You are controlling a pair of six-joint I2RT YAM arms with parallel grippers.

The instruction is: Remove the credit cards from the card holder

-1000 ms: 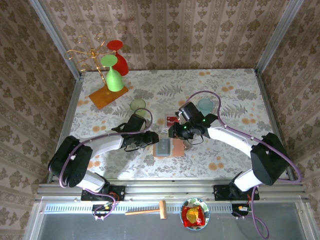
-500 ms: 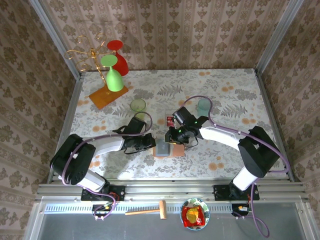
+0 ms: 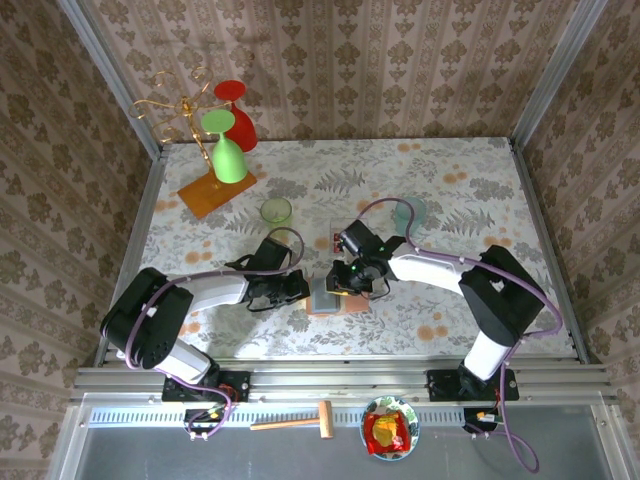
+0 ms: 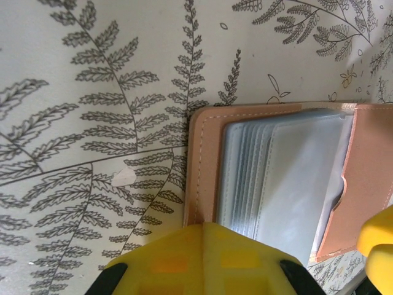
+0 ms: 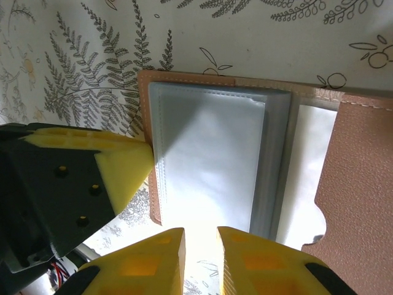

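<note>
A flowered cloth is covering the table [image 3: 450,180], with patterned wallpaper closing in on three sides. From the top camera, the card holder [image 3: 338,299] is lying open and flat between the two end effectors. The left gripper [image 3: 303,287] is meeting its left edge. The right gripper [image 3: 337,281] is hanging over its far edge. A red card [image 3: 343,240] is lying on the cloth just beyond the right gripper, apart from the holder.

In the left wrist view, the tan cover is spreading out directly ahead of the closed yellow fingers. A fanned stack of clear sleeves [image 4: 288,178] is sitting further ahead and to the right. The left gripper is clenched. Its tip is overlapping the cover's near edge, though I cannot tell whether it is pinching the leather or only pressing on it.

In the right wrist view, the right gripper's fingers are standing partly open, with a clear gap between them. They are poised at the near edge of the top sleeve. Nothing is caught in that gap. No card is showing through the sleeves ahead of it.

The step in hand is probably steadying the holder while searching the sleeves for remaining credit cards. The next move is calling for the left gripper to keep the cover pinned. The right one should be parting one sleeve and catching a card's edge without dragging the whole holder.
</note>
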